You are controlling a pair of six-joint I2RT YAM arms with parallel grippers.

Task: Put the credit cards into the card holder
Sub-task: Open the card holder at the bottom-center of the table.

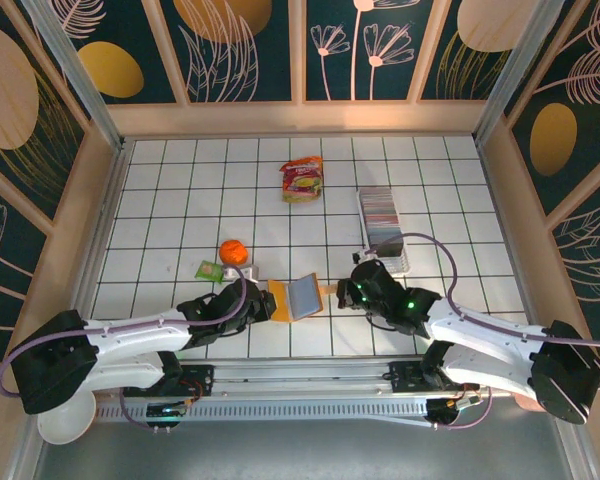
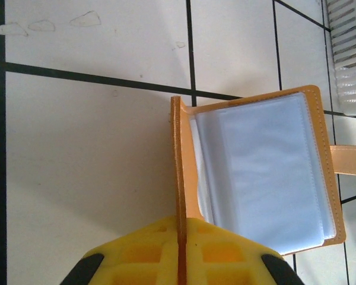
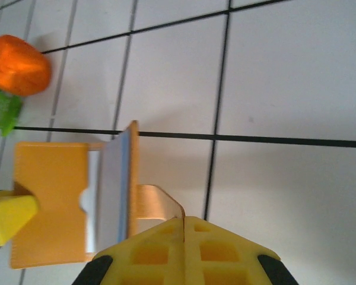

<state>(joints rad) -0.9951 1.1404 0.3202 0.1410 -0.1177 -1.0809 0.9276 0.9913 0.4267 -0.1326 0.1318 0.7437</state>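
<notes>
left claw [image 2: 179,237] grips card holder [image 2: 267,172] | right claw [image 3: 184,228] grips its tab [image 3: 157,202] | packet [image 1: 302,180] print unreadable

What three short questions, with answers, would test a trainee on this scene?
1. True or false: the card holder lies closed.
2. What do the left fingers pinch? A an orange ball; B a cover of the card holder; C a snack packet.
3. Fill in: the right fingers pinch the holder's clasp ___.
Key: 1 false, it is open. 2 B. 3 tab.
</notes>
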